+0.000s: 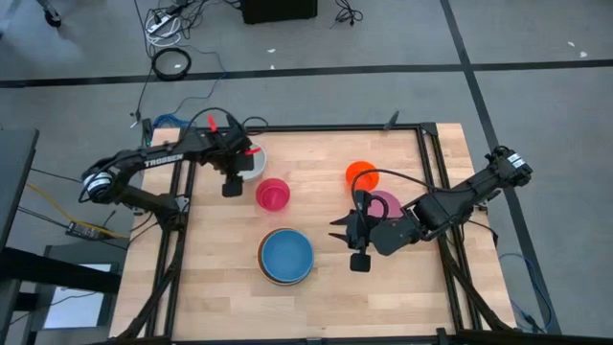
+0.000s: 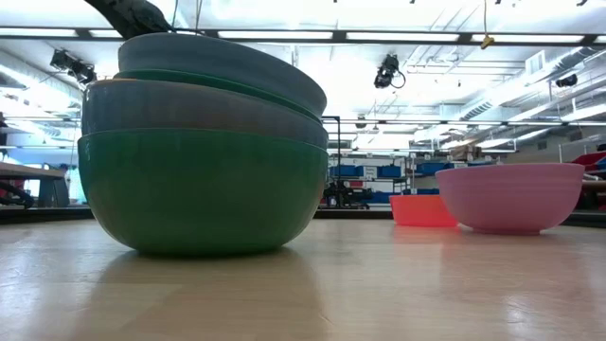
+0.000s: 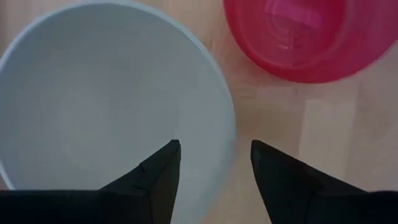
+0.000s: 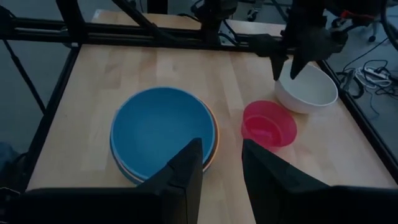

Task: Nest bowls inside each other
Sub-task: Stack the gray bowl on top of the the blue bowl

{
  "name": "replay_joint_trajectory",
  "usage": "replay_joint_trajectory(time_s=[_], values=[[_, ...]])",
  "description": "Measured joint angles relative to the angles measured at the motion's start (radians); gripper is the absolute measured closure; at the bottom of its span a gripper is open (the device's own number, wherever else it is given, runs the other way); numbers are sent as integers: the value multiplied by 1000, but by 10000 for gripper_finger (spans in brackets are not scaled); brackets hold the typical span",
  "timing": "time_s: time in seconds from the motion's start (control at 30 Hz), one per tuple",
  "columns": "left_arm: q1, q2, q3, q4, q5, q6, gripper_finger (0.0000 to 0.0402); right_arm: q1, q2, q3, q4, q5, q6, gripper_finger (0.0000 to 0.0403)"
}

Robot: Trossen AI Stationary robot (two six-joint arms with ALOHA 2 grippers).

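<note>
A white bowl stands at the table's far left. My left gripper hangs open over it, pointing down. One finger is over the bowl's inside and the other is outside its rim, over the wood. Whether either touches the rim, I cannot tell. A small red bowl sits close beside the white one. A stack of nested bowls, blue on top and green at the bottom, rests near the front. My right gripper hovers open right of the stack, holding nothing.
An orange-red bowl and a pink bowl stand on the table's right half, behind my right gripper. A black frame rail runs along the far edge. Bare wood lies between the stack and the left edge.
</note>
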Motion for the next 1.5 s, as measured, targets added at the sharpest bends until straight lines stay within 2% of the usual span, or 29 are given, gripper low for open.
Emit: replay_joint_trajectory(time_s=[0.5, 0.8, 0.93, 1.2, 1.5], values=[[0, 19, -28, 22, 12, -2, 198, 4, 0, 0, -18, 0, 18, 302], [0, 25, -99, 152, -2, -9, 202, 4, 0, 0, -16, 0, 19, 302], [0, 25, -99, 177, -6, -3, 239, 4, 0, 0, -16, 0, 20, 302], [16, 52, -98, 162, 43, -30, 381, 4, 0, 0, -16, 0, 20, 302], [20, 63, -77, 166, 33, -55, 395, 4, 0, 0, -16, 0, 20, 302]])
